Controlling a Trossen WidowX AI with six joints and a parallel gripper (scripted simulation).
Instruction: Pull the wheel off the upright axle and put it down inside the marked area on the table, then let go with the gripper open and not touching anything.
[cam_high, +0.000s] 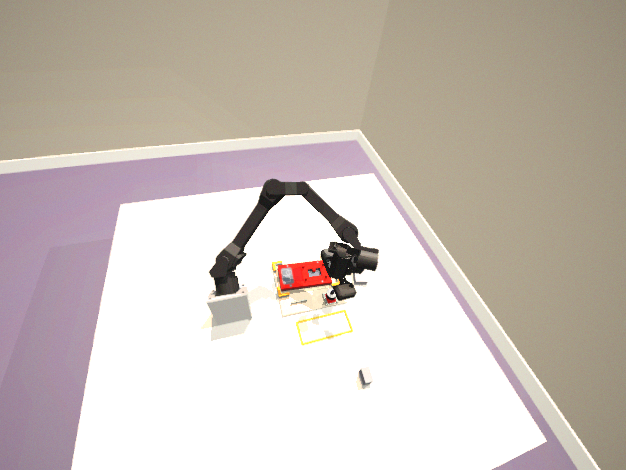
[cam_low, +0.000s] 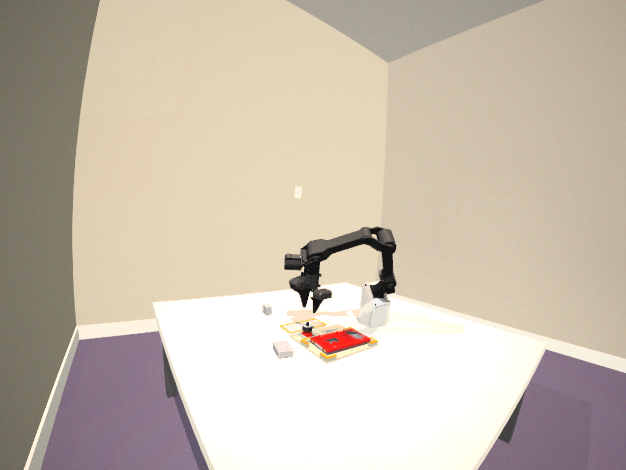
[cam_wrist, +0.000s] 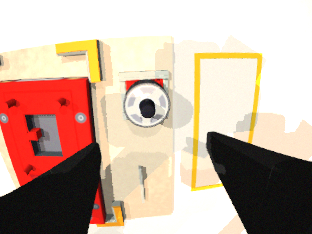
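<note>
The wheel (cam_high: 331, 293) (cam_low: 307, 328) (cam_wrist: 134, 113) is a pale, spoked disc with a thin grey edge in the wrist view, around the black upright axle (cam_wrist: 147, 108). Red shows under it. My gripper (cam_low: 309, 309) (cam_wrist: 153, 145) is open and empty, above the wheel and apart from it. In the wrist view the wheel lies beyond the fingertips, between their two lines. In the top view the gripper partly hides its own fingers. The marked area (cam_high: 299, 333) (cam_low: 287, 329) (cam_wrist: 196, 120) is a yellow outline beside the wheel's board, with nothing lying in it.
A red panel (cam_high: 298, 279) (cam_low: 336, 342) (cam_wrist: 72, 102) lies on the pale board (cam_wrist: 157, 200) beside the wheel, between yellow corner brackets (cam_wrist: 94, 65). A thin grey bar (cam_wrist: 143, 182) is on the board. Two grey blocks, one (cam_high: 366, 376) (cam_low: 266, 309) and another (cam_low: 282, 349), stand on the table.
</note>
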